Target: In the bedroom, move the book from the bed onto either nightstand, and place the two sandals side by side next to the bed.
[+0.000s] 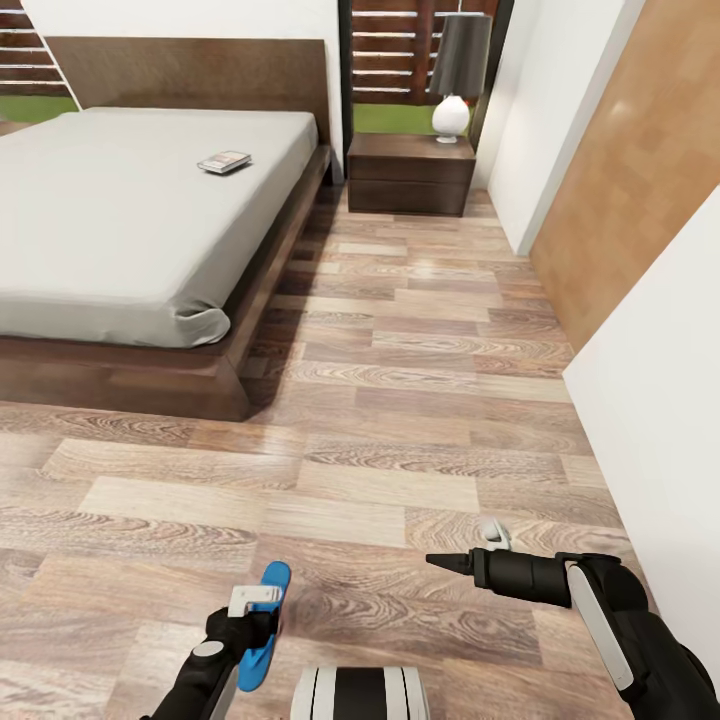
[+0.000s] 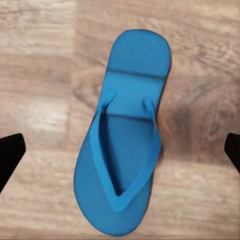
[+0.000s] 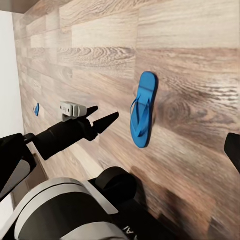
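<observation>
Wooden floor (image 1: 400, 400) covered the bedroom in the head view. On the left stood the bed (image 1: 130, 220), and the book (image 1: 224, 161) lay on its mattress near the headboard. The nightstand (image 1: 410, 172) with a lamp (image 1: 458, 75) stood beside the bed. Low in the view, the left claw (image 1: 250, 615) hung over a blue sandal (image 1: 264, 625), whose long axis pointed roughly toward the nightstand. The right claw (image 1: 455, 563) held nothing; I could not tell how wide it was.

From the left wrist, the sandal (image 2: 122, 145) lay flat on the floor, straps up, between the widely spread fingers (image 2: 9, 155).

From the right wrist, the same sandal (image 3: 142, 110) lay on the planks, apart from the left claw (image 3: 100, 117).
</observation>
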Tool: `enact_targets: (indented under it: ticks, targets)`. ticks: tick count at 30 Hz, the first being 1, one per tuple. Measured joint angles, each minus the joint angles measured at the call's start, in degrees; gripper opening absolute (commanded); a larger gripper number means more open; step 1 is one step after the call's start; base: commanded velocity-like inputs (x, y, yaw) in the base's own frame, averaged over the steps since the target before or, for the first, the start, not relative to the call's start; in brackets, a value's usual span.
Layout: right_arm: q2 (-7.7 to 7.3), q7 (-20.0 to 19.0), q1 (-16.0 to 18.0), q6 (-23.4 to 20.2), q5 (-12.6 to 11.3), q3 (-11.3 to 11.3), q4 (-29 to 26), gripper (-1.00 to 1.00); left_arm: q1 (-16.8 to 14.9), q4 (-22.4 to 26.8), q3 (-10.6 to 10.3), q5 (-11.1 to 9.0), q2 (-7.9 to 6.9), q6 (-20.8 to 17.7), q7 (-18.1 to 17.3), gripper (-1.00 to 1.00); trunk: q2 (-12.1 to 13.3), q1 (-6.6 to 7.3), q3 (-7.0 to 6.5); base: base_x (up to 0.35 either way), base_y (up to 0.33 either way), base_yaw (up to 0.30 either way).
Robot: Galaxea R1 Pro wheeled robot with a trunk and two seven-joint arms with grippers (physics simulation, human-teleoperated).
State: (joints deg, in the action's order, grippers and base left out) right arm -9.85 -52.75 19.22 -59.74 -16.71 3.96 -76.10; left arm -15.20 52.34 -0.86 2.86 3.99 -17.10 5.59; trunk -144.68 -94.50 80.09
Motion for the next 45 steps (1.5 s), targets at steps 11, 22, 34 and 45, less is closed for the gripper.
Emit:
enact_targets:
  ticks: [11, 22, 34, 45]
  targets:
    - [0.00, 0.0, 0.0, 0.0, 0.0, 0.0, 0.0, 1.00, 0.0, 0.0, 0.0, 0.1, 0.06, -0.1, -0.1, 1.00, -0.1, -0.28, 2.44, 0.000, 0.000, 0.000]
    - [0.00, 0.0, 0.0, 0.0, 0.0, 0.0, 0.0, 1.00, 0.0, 0.0, 0.0, 0.1, 0.01, -0.1, 0.0, 1.00, -0.3, -0.57, 4.88, 0.000, 0.000, 0.000]
    - [0.00, 0.0, 0.0, 0.0, 0.0, 0.0, 0.0, 1.00, 0.0, 0.2, 0.0, 0.1, -0.02, -0.1, 0.1, 1.00, -0.4, -0.74, 6.44, 0.000, 0.000, 0.000]
    - [0.00, 0.0, 0.0, 0.0, 0.0, 0.0, -0.1, 1.00, 0.0, 0.4, 0.0, 0.1, 0.02, -0.1, 0.3, 1.00, -0.4, -0.73, 6.43, 0.036, 0.000, 0.000]
